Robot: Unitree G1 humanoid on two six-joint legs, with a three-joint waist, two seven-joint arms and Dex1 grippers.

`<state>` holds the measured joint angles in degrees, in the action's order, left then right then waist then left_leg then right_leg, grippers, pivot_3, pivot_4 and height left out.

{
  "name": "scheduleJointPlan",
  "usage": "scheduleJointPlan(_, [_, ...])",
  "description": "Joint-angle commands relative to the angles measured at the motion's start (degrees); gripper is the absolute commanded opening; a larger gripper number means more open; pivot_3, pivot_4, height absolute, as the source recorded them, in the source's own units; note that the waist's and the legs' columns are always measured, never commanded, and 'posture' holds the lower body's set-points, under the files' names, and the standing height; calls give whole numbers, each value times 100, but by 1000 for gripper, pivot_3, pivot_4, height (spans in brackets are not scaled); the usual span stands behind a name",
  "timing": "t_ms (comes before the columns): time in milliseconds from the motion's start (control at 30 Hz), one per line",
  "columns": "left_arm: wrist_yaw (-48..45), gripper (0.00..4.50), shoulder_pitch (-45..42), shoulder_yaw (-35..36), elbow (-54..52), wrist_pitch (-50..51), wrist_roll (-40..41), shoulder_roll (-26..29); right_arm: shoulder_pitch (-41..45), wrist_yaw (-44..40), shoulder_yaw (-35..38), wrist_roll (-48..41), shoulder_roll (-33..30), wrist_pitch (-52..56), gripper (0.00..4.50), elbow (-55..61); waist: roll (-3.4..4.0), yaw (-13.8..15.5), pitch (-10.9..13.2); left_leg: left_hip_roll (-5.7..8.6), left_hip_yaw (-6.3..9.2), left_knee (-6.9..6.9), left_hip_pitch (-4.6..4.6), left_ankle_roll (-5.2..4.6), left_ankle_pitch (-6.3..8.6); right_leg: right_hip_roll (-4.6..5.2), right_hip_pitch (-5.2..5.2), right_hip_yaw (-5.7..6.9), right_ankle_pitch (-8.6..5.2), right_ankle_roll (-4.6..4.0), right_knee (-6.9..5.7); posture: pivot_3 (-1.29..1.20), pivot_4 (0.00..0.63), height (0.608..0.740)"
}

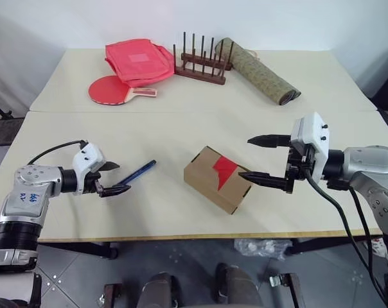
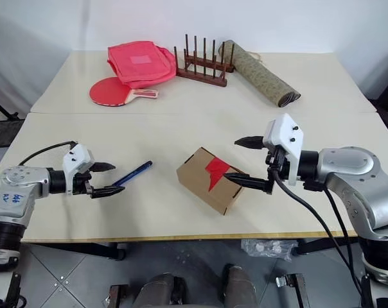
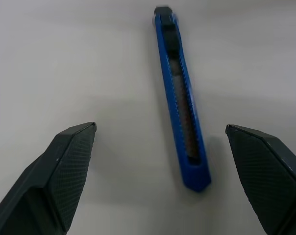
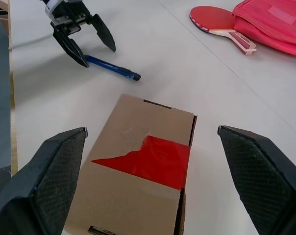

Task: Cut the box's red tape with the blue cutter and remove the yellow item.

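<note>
The box (image 1: 216, 178) lies on the near table, a small brown carton with the red tape (image 1: 225, 171) across its top. The blue cutter (image 1: 137, 172) rests flat on the table to the box's left. My left gripper (image 1: 115, 178) is open right at the cutter's near end, which lies between its fingers (image 3: 69, 166) in the left wrist view, untouched. To the box's right, my right gripper (image 1: 258, 158) is open with its lower finger just over the box's right end. The right wrist view looks down on the tape (image 4: 153, 161). The yellow item is hidden.
On the far table lie a red paddle (image 1: 112, 90), a red bag (image 1: 139, 61), a wooden peg rack (image 1: 201, 67) and a rolled mat (image 1: 258, 70). A seam (image 1: 200, 112) joins the two tables. The near table's front edge runs close below the box.
</note>
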<state>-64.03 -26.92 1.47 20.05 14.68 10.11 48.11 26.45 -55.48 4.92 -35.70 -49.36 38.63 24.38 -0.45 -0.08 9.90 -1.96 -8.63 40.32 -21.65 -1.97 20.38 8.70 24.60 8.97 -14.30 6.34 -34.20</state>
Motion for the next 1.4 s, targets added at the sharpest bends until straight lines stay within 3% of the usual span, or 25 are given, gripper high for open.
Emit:
scheduleJointPlan(33, [-278, 4315, -107, -258, 175, -100, -102, -47, 91, -42, 77, -13, -46, -119, 4499, 117, 0, 10, 0, 1, 0, 0, 0, 0, 0, 0, -1, 0, 0, 0, 0, 0, 150, 740])
scheduleJointPlan(100, [-410, 3924, -154, -360, 252, -159, -150, -41, 85, -41, 78, 14, -59, -130, 4500, 111, 0, 13, 0, 2, 0, 0, 0, -1, 0, 1, -2, 0, 0, 0, 1, 0, 150, 740])
scheduleJointPlan(233, [-509, 2712, -230, -582, 384, -44, -353, 19, 37, -56, 106, 51, -88, -159, 4500, 113, 1, 2, -1, 1, -1, 0, 4, -1, 0, 1, -2, -2, 0, 0, -1, 0, 150, 740])
scheduleJointPlan(300, [-568, 2712, -277, -650, 492, -122, -420, 29, 18, -61, 113, 89, -105, -194, 4500, 91, 2, 2, -1, 2, -2, 0, 5, -1, 0, 1, -3, -2, 0, 0, -1, 0, 150, 740])
scheduleJointPlan(500, [-585, 1279, -384, -698, 689, -213, -523, 6, 54, -72, 102, 152, -69, -261, 4500, 26, 6, -7, -3, 1, -5, 0, 11, -1, 0, 1, -4, -5, 0, 0, -4, 0, 150, 740])
scheduleJointPlan(567, [-597, 1279, -375, -702, 686, -232, -527, 5, 69, -81, 87, 177, -54, -283, 4500, 3, 7, -8, -4, 1, -7, 0, 12, -1, 0, 1, -4, -7, 0, 0, -5, 0, 150, 740])
scheduleJointPlan(700, [-512, 426, -314, -671, 634, -315, -540, -10, 145, -112, 24, 223, -17, -351, 4500, -66, 8, -10, -5, 0, -9, 0, 14, -2, 0, 2, -4, -9, 0, 0, -7, 0, 150, 740])
scheduleJointPlan(1033, [-356, 404, -26, -497, 245, -532, -549, 119, 472, -208, -241, 293, 123, -488, 4500, -181, 11, -16, -7, -3, -18, -7, 24, -3, 1, 2, -3, -18, 0, 0, -10, 0, 150, 740])
scheduleJointPlan(1167, [-472, 404, 499, -113, -601, -557, -216, 382, 805, -153, -488, 192, 348, -349, 4500, -3, 12, -64, -7, -22, -23, -11, 30, -1, 2, 2, -2, -23, -1, -1, -11, 0, 150, 740])
scheduleJointPlan(1267, [-815, 404, 1289, 231, -1347, -577, 176, 657, 1215, 71, -986, 29, 815, 45, 4500, 353, 16, -161, -5, -47, -41, -19, 33, 7, 7, -2, 14, -28, -5, -10, -22, 0, 150, 740])
scheduleJointPlan(1400, [-968, 404, 1917, 386, -1893, -666, 394, 805, 1789, 192, -2087, 488, 1290, 384, 4500, 491, 16, -173, -5, -62, -68, -19, 37, 22, 17, -5, 59, -36, -20, -35, -82, 0, 150, 740])
